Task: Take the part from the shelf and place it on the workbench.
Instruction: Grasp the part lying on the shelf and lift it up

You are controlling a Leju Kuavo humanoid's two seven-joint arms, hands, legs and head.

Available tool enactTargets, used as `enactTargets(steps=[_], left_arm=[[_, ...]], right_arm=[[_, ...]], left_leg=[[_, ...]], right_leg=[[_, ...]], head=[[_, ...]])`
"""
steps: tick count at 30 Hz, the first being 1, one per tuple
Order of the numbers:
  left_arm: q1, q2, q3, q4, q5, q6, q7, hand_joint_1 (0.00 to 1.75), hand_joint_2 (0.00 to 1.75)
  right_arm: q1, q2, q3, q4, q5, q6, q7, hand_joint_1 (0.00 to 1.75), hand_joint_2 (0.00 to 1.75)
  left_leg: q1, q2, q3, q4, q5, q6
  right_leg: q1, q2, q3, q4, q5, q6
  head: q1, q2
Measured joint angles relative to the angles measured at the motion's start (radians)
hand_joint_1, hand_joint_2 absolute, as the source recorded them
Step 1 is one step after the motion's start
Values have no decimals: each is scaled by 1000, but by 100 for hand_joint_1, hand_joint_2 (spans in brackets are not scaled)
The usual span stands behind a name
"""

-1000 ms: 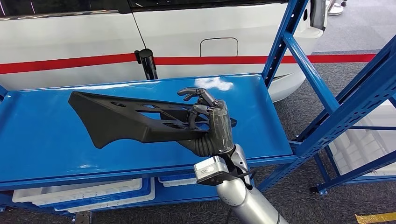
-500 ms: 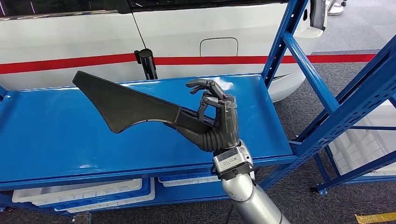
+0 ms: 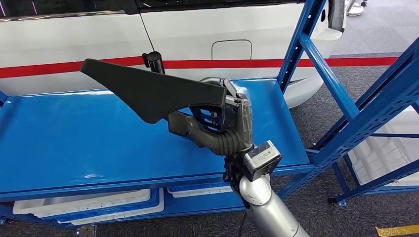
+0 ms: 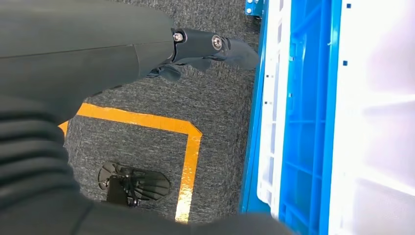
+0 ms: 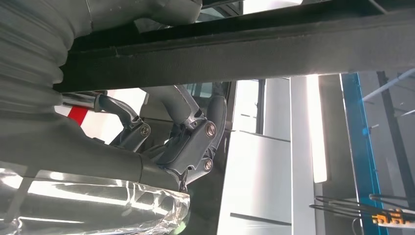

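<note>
Part (image 3: 148, 91), a long black moulded piece, hangs at frame centre clear of the blue shelf (image 3: 59, 143), clamped at its near end by the right hand (image 3: 225, 123); carrying it to the workbench remains.

My left hand (image 4: 73, 54) hangs over grey carpet (image 4: 220, 93), orange floor tape (image 4: 188, 147) below, blue crate (image 4: 306, 122) alongside.

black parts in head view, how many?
1: the black part, held by the right hand above the blue shelf. Others may be hidden out of frame.
</note>
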Motion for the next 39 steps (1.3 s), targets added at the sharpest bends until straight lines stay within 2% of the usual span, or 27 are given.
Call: enactTargets(steps=[16, 19, 21, 23, 25, 26, 27, 28, 30, 31, 32, 33, 36, 37, 38, 39], left_arm=[[0, 0, 1, 0, 19, 6, -3, 0, 175], [0, 2, 1, 0, 21, 1, -5, 0, 175], [0, 2, 1, 0, 21, -1, -5, 0, 175], [-1, 1, 1, 0, 21, -2, -6, 0, 175], [-2, 0, 2, 0, 22, -3, -6, 0, 175], [-2, 0, 2, 0, 22, -3, -6, 0, 175], [-1, -1, 2, 0, 23, -5, -5, 0, 175], [-1, -1, 2, 0, 23, -8, -4, 0, 175], [-1, -2, 2, 0, 25, -14, -2, 0, 175], [-1, -1, 3, 0, 26, -16, -1, 0, 175], [-1, 0, 3, 0, 27, -17, 0, 0, 175], [-1, 1, 4, 0, 29, -20, 0, 0, 175], [1, 2, 6, 0, 30, -32, -1, 0, 175], [1, 2, 6, 0, 30, -34, -2, 0, 175], [1, 2, 7, 0, 30, -37, -4, 0, 175], [1, 2, 7, 0, 31, -38, -5, 0, 175]], right_arm=[[-12, 4, 1, 4, 20, 22, 18, 175, 175], [-14, 9, 1, 3, 22, 23, 18, 175, 175], [-16, 15, 1, 3, 22, 23, 19, 175, 175], [-19, 17, 1, 3, 22, 23, 19, 175, 175], [-20, 14, 2, 3, 22, 23, 19, 175, 175], [-18, 13, 2, 3, 21, 23, 19, 175, 175], [-17, 11, 2, 4, 21, 23, 19, 175, 175], [-17, 10, 2, 4, 21, 23, 19, 175, 175], [-20, 10, 2, 4, 22, 24, 19, 175, 175], [-22, 11, 3, 3, 22, 24, 20, 175, 175], [-25, 11, 3, 3, 22, 25, 20, 175, 175], [-26, 12, 3, 3, 22, 25, 20, 175, 175], [-28, 12, 2, 3, 22, 26, 20, 175, 175], [-28, 13, 2, 3, 23, 27, 20, 175, 175], [-28, 14, 2, 2, 23, 28, 20, 175, 175], [-28, 14, 2, 1, 23, 30, 20, 175, 175]], left_leg=[[-1, 0, -1, 2, -1, 0], [-3, 0, -1, 6, -7, 16], [4, 1, 20, -23, 4, 31], [9, 4, 45, -53, 19, 42], [8, 6, 49, -56, 22, 44], [8, 7, 47, -54, 23, 43], [9, 7, 44, -51, 23, 40], [12, 7, 40, -45, 22, 36], [19, 5, 28, -21, 13, 20], [20, 5, 20, -4, 6, 9], [20, 5, 12, 10, -1, -1], [20, 5, 6, 19, -5, -8], [28, 6, -1, 32, -12, -19], [31, 7, -9, 51, -32, -23], [34, 7, -24, 89, -63, -26], [34, 7, -45, 150, -107, -28]], right_leg=[[-3, 0, 1, -1, 0, 1], [-10, 0, 7, -8, 2, 9], [-3, 0, 8, -5, -1, 13], [1, 0, -18, 58, -34, 8], [-5, 0, -77, 186, -89, 3], [-10, -1, -102, 236, -108, 6], [-15, -1, -110, 255, -114, 14], [-21, -2, -95, 233, -105, 26], [-34, -5, -23, 111, -67, 51], [-36, -5, 5, 61, -52, 55], [-36, -4, 20, 36, -44, 53], [-32, -2, 20, 36, -44, 46], [-30, 3, 11, 44, -36, 23], [-31, 3, 9, 44, -32, 16], [-30, 3, 5, 43, -27, 8], [-28, 3, 1, 43, -23, 2]], head=[[0, 0], [-1, 0], [-1, 0], [3, 0], [5, 0], [6, 0], [6, 0], [6, 0], [7, 0], [9, 0], [10, 0], [9, 0], [4, 0], [4, 0], [2, 0], [2, 0]])
